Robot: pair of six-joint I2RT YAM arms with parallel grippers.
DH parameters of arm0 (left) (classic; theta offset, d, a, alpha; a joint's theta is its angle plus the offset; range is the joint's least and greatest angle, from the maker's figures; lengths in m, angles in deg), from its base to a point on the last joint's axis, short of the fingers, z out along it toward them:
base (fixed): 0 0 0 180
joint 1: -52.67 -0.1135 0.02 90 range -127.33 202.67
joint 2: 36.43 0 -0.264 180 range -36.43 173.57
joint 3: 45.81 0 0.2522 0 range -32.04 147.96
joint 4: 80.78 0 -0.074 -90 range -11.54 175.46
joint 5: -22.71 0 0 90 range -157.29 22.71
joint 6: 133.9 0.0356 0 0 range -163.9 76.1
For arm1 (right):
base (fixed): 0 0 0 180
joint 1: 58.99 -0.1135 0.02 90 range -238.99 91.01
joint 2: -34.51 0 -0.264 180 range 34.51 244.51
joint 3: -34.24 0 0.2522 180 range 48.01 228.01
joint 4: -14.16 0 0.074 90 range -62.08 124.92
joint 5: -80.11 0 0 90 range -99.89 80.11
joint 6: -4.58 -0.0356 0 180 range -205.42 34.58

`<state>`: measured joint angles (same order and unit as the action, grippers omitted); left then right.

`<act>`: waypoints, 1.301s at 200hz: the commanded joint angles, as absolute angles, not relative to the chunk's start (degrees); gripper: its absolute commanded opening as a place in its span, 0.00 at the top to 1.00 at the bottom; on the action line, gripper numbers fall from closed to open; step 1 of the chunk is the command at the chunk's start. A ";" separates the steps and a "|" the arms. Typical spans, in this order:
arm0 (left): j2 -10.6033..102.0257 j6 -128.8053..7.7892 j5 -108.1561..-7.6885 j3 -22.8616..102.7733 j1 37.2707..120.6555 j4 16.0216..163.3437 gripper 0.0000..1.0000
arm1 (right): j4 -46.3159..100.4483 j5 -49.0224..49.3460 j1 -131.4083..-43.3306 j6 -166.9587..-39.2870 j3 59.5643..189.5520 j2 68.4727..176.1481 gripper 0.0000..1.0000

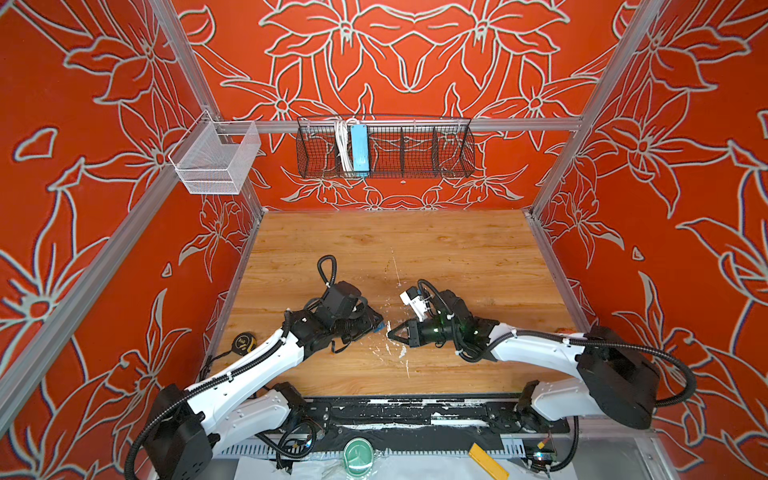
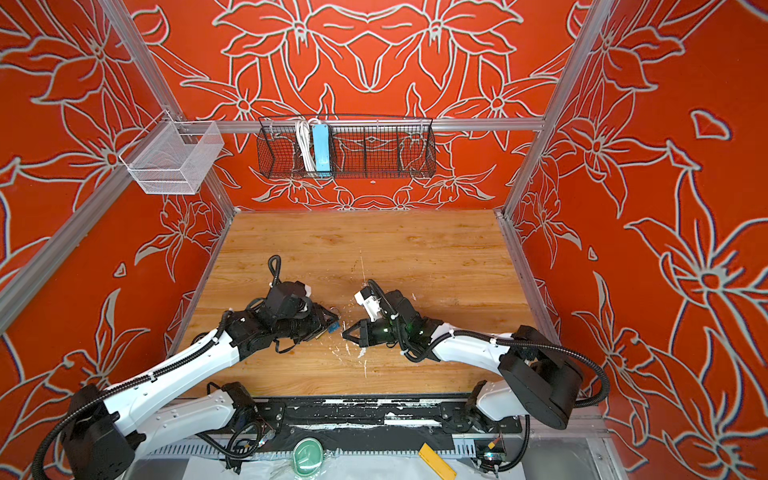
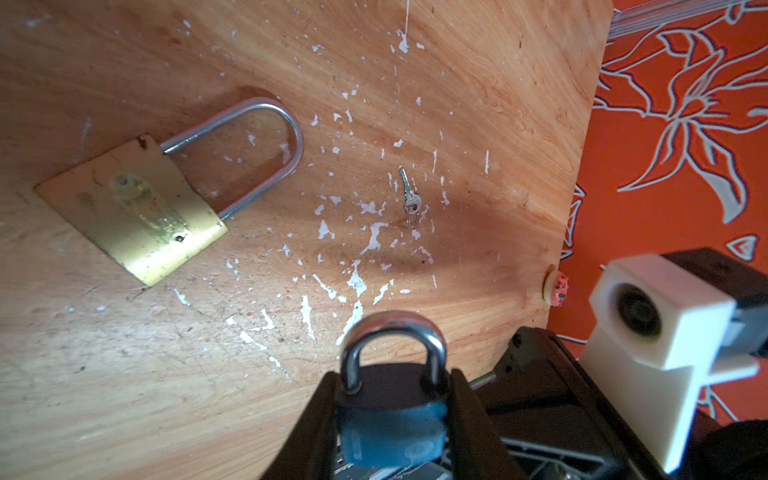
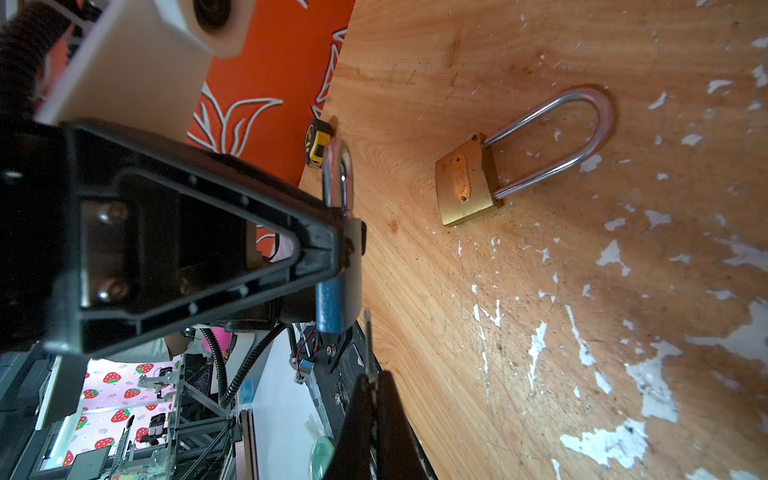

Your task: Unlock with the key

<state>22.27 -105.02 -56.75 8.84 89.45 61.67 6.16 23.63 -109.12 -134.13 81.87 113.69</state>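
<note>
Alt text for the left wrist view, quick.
The left gripper clamps a blue padlock, shackle pointing away from the camera. Beyond it on the table lie a loose key and, apart from it, a brass padlock.

We stand before three red walls (image 1: 415,62) patterned with large grey-white outlined flowers, braced by aluminium rails (image 1: 519,124). On the back rail hangs a black wire basket (image 1: 453,162) divided into compartments; one of them holds a blue power strip (image 1: 359,149) and a bundled white cable (image 1: 341,149). A white mesh basket (image 1: 208,166) hangs at the left corner. Below, we see a light wooden tabletop (image 1: 415,249), flecked with white chipped patches towards its front. The light is bright and even, with soft shadows.
</note>
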 commanded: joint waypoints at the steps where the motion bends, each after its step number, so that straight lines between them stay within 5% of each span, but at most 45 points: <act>1: 20.75 -105.69 -57.74 8.79 89.76 63.15 1.00 | 4.02 25.16 -109.00 -135.26 82.57 115.08 1.00; 260: 16.07 -98.74 -65.19 8.34 93.02 62.52 1.00 | 4.28 30.63 -111.19 -134.46 89.94 123.36 1.00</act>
